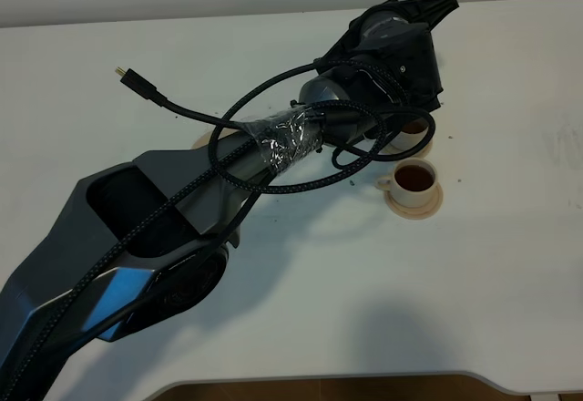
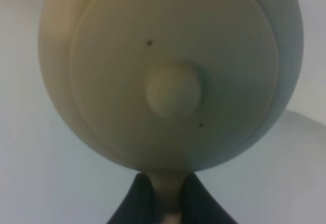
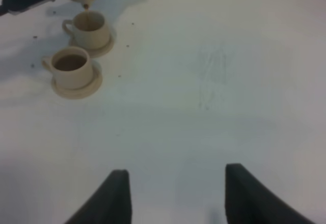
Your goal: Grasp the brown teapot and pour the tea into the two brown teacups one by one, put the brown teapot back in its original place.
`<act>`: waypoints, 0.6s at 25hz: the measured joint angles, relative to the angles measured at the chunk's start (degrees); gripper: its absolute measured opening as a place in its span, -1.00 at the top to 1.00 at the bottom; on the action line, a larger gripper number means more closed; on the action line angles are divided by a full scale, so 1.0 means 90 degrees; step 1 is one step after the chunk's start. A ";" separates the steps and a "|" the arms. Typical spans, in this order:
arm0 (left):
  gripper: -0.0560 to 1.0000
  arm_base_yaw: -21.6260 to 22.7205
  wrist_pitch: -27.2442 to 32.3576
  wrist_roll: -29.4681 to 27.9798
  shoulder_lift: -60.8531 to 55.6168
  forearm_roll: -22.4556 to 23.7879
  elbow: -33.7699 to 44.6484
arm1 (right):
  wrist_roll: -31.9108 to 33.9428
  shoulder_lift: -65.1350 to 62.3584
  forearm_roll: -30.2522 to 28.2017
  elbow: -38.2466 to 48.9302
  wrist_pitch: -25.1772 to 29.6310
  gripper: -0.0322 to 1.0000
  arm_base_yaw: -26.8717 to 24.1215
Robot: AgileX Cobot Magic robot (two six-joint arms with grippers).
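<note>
Left wrist view is nearly filled by the brown teapot (image 2: 168, 71), its lid and round knob (image 2: 172, 90) facing the camera. The left gripper (image 2: 165, 208) is clamped narrowly on the pot's loop handle (image 2: 166, 186), with a dark finger pressed on each side of it.

From the right wrist view, the teapot hangs in the air beyond and well apart from the right gripper (image 3: 175, 196), whose two dark fingers (image 3: 118, 198) stand wide apart with nothing between them. The pot's spout points down just above the farther teacup (image 3: 90, 28), and a brown drop shows at its tip. That cup sits on its small saucer (image 3: 104, 47). The nearer teacup (image 3: 71, 66) stands just beside it, closer to the right gripper, on its own saucer (image 3: 76, 89), and holds dark tea.

In the exterior high view the left arm (image 1: 273, 146) reaches across the white counter (image 1: 510, 264) and hides the teapot. The two cups lie just below the left gripper's end. A tan rim (image 1: 202, 141) peeks out from behind the arm, back along it from the gripper. It may be the wide saucer, though too little shows to be sure.
</note>
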 joint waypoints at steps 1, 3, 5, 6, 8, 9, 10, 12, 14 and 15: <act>0.70 0.0000 -0.0006 0.0000 0.0000 0.0007 0.0000 | 0.0000 0.0000 0.0000 0.0000 0.0000 0.09 0.0000; 0.70 0.0000 -0.0012 0.0000 0.0000 0.0007 0.0000 | 0.0000 0.0000 0.0000 0.0000 0.0000 0.09 0.0000; 0.70 0.0000 -0.0045 0.0019 0.0000 0.0020 0.0000 | 0.0000 0.0000 0.0000 0.0000 0.0000 0.09 0.0000; 0.70 0.0000 -0.0068 0.0029 0.0000 0.0068 0.0000 | 0.0000 0.0000 0.0000 0.0000 0.0000 0.09 0.0000; 0.70 0.0000 -0.0119 0.0055 0.0000 0.0163 0.0000 | 0.0000 0.0000 0.0000 0.0000 0.0000 0.09 0.0000; 0.70 0.0000 -0.0146 0.0060 0.0000 0.0194 0.0000 | 0.0000 0.0000 0.0000 0.0000 0.0000 0.09 0.0000; 0.70 0.0000 -0.0158 0.0068 0.0000 0.0209 0.0000 | 0.0000 0.0000 0.0000 0.0000 0.0000 0.09 0.0000; 0.70 0.0000 -0.0171 0.0094 0.0000 0.0210 0.0000 | 0.0000 0.0000 0.0000 0.0000 0.0000 0.09 0.0000; 0.70 0.0000 -0.0193 0.0153 0.0000 0.0216 0.0000 | 0.0000 0.0000 0.0000 0.0000 0.0000 0.09 0.0000; 0.70 0.0000 -0.0219 0.0172 0.0000 0.0223 0.0000 | 0.0000 0.0000 0.0000 0.0000 0.0000 0.09 0.0000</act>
